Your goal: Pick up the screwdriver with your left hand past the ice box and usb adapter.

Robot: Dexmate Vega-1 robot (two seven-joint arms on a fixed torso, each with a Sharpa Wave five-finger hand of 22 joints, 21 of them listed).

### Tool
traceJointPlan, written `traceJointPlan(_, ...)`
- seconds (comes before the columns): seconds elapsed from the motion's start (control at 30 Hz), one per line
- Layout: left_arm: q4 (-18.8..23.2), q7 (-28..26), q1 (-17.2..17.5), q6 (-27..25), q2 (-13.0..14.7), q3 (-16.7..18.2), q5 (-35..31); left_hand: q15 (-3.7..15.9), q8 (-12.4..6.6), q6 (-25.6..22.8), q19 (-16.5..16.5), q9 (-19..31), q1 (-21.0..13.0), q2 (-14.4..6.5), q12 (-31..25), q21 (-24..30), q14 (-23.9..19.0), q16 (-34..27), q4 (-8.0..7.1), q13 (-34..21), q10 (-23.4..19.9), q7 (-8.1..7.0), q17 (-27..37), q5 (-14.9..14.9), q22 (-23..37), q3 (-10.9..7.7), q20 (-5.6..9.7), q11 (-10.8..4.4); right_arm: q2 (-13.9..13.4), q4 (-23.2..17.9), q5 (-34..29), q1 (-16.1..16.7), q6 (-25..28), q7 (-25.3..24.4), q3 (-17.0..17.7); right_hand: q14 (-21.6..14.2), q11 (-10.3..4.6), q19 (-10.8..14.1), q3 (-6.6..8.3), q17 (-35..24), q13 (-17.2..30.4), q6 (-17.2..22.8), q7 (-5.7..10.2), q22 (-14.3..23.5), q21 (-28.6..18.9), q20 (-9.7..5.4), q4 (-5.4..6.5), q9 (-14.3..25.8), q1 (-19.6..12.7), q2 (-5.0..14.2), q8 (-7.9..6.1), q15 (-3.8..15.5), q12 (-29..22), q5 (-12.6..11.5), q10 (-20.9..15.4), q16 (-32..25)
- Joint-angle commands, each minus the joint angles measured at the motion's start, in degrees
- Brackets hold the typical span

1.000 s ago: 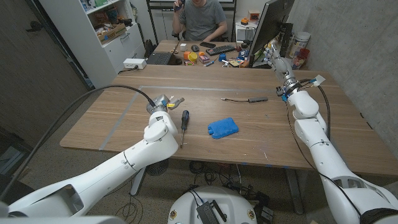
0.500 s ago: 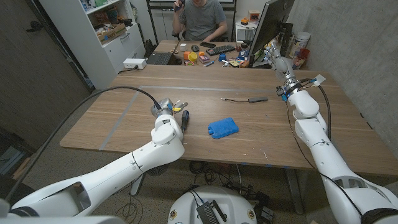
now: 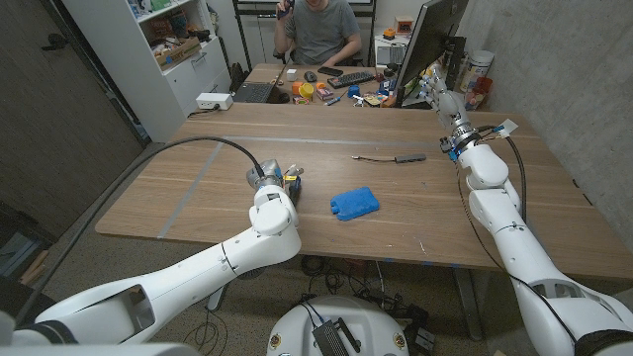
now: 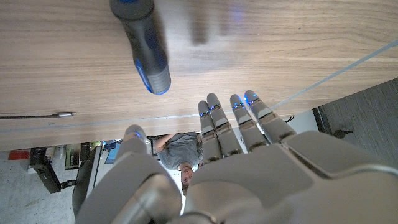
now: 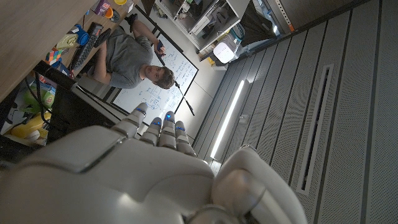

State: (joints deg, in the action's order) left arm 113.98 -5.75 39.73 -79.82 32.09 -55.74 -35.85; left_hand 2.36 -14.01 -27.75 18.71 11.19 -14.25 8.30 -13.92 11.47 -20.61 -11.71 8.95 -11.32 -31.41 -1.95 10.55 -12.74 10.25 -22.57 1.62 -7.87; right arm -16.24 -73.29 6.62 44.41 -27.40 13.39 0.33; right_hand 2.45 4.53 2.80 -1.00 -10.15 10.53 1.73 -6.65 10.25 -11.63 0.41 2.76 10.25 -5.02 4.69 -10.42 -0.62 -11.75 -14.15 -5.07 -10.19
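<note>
1. Wood-grain brown table [image 3: 396,213] in an office, with a second cluttered desk [image 3: 326,89] behind it and a seated person in a grey shirt [image 3: 318,28] at that desk
2. Lying on the table near its front left: black-and-blue-handled screwdriver [image 4: 144,43], mostly hidden under the left hand in the head view, only a dark bit of handle visible there [image 3: 293,178]
3. Seen from the left wrist: screwdriver's long axis running roughly in line with the hand's reach, rounded butt of the handle turned toward the fingertips, shaft end out of frame; cannot tell the tip's heading from these pictures
4. Hovering just short of the handle butt: white left hand [image 4: 230,134], fingers [image 4: 239,118] straight and side by side, thumb held apart, nothing in its grasp and no contact with the screwdriver visible
5. Resting to the right of the screwdriver, apart from it: flat blue rectangular ice pack [image 3: 354,204], tilted slightly on the table
6. Farther back and right of centre: slim dark USB adapter with a short cable [image 3: 398,157], lying crosswise on the table
7. Raised by the table's far right edge beside a dark monitor [image 3: 435,44]: white right hand [image 3: 437,87], fingers extended and loosely together in the right wrist view [image 5: 158,134], holding nothing
</note>
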Motion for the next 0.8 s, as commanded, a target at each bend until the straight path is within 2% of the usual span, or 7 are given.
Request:
traceJointPlan(0.03, -1.8, 5.2, 0.0, 0.8, -1.2, -0.7, -5.5, 2.86, -0.17, -0.5, 0.1, 0.1, -0.7, 0.3, 0.0, 0.2, -0.5, 0.2, 0.21, -0.3, -0.4, 0.03, 0.1, -0.5, 0.3, 0.02, -0.04, -0.31, 0.3, 1.4, 0.6, -0.7, -0.8, 0.9, 0.2, 0.5, 0.45, -0.3, 0.06, -0.1, 0.2, -0.4, 0.0, 0.2, 0.2, -0.14, -0.25, 0.3, -0.6, 0.14, -0.36, -0.14, 0.0, -0.3, 0.4, 0.0)
traceJointPlan(0.1, -2.2, 5.3, -0.6, 0.5, -1.0, -1.8, -5.9, 2.95, -0.19, -0.6, 0.1, 0.1, -0.7, 0.3, 0.0, 0.2, -0.4, 0.3, 0.2, -0.3, -0.4, 0.19, 0.1, -0.5, 0.3, 0.05, -0.02, -0.44, 0.3, 1.4, 0.6, -0.8, -0.7, 0.9, 0.3, 0.5, 0.45, -0.3, 0.06, -0.1, 0.2, -0.4, -0.02, 0.2, 0.2, -0.12, -0.26, 0.3, -0.6, 0.15, -0.36, -0.18, 0.0, -0.3, 0.5, 0.0)
traceJointPlan(0.3, -2.4, 4.4, 0.1, 1.0, -1.3, -1.1, -5.1, 3.03, -0.14, -0.7, 0.1, 0.1, -0.8, 0.4, 0.1, 0.2, -0.4, 0.3, 0.17, -0.3, -0.4, 0.28, 0.1, -0.6, 0.3, 0.13, -0.03, -0.15, 0.3, 1.9, 0.8, -1.1, -0.7, 1.4, 0.4, 0.6, 0.58, -0.3, 0.09, -0.1, 0.2, -0.5, -0.09, 0.2, 0.3, -0.11, -0.29, 0.3, -0.6, 0.19, -0.35, -0.2, 0.0, -0.3, 0.6, 0.0)
traceJointPlan(0.53, -2.9, 4.1, 0.0, 0.2, -1.4, -2.1, -5.0, 3.07, -0.06, -0.7, 0.1, 0.1, -0.8, 0.5, 0.2, 0.2, -0.4, 0.3, 0.14, -0.3, -0.5, 0.28, 0.1, -0.7, 0.3, 0.21, -0.01, -0.3, 0.4, 2.2, 0.7, -1.5, -1.2, 1.6, 0.4, 0.6, 0.54, -0.4, 0.08, -0.1, 0.2, -0.5, -0.07, 0.2, 0.3, -0.09, -0.31, 0.3, -0.6, 0.19, -0.34, -0.25, 0.0, -0.3, 0.6, 0.0)
traceJointPlan(0.63, -3.2, 4.9, -0.1, -0.2, -1.4, -2.8, -6.1, 3.11, -0.01, -0.7, 0.1, 0.1, -0.9, 0.5, 0.2, 0.2, -0.4, 0.3, 0.13, -0.3, -0.5, 0.31, 0.1, -0.7, 0.3, 0.25, 0.0, -0.31, 0.5, 2.4, 0.8, -1.6, -1.2, 1.6, 0.5, 0.6, 0.41, -0.4, 0.08, -0.1, 0.2, -0.5, -0.07, 0.2, 0.3, -0.07, -0.32, 0.3, -0.6, 0.18, -0.34, -0.22, 0.0, -0.3, 0.6, 0.0)
traceJointPlan(0.8, -4.2, 9.1, 0.4, -0.2, -1.6, -3.5, -10.6, 3.13, 0.03, -0.7, 0.1, 0.1, -0.9, 0.5, 0.2, 0.2, -0.4, 0.3, 0.11, -0.3, -0.5, 0.27, 0.1, -0.8, 0.3, 0.32, -0.04, -0.17, 0.4, 3.0, 1.0, -1.8, -1.7, 1.8, 0.7, 0.6, 0.37, -0.4, 0.06, -0.1, 0.2, -0.5, -0.01, 0.2, 0.3, -0.07, -0.35, 0.3, -0.6, 0.15, -0.34, -0.22, 0.0, -0.3, 0.6, -0.1)
